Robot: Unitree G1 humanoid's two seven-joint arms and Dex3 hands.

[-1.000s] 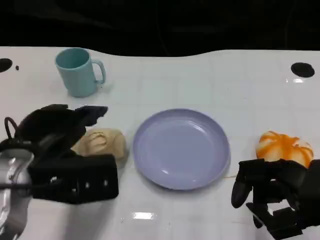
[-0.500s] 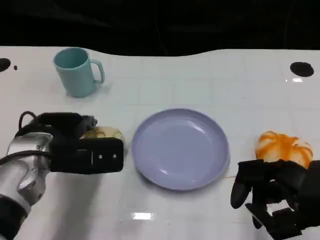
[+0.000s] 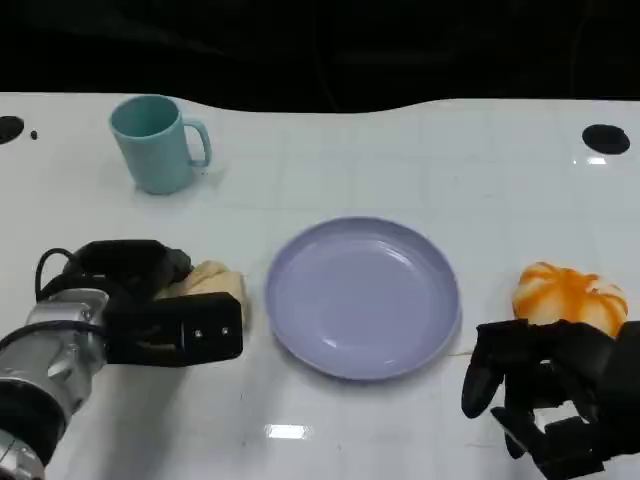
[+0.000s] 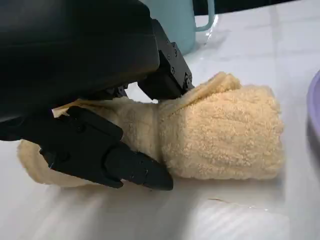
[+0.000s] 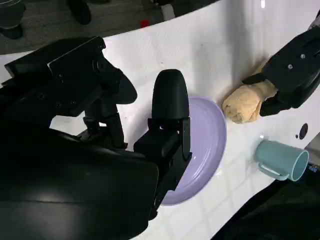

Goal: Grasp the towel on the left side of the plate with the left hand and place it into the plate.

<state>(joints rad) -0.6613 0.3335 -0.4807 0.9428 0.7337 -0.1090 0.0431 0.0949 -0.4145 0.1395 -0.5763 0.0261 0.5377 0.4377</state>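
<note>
L hand point(image 3: 150, 305) grips towel point(image 4: 220, 135) just left of plate point(image 3: 362, 296); R hand point(image 3: 545, 395), right of plate, fingers curled, holds nothing.

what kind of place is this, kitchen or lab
Likely a lab test bench rather than a kitchen: a bare white table with only a cup, a plate, a towel and an orange-and-white object laid out, dark surroundings.

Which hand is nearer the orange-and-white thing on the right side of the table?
The right. The right hand sits just in front of the orange-and-white object, curled and not touching it. The left hand is across the plate, its fingers around the towel.
</note>
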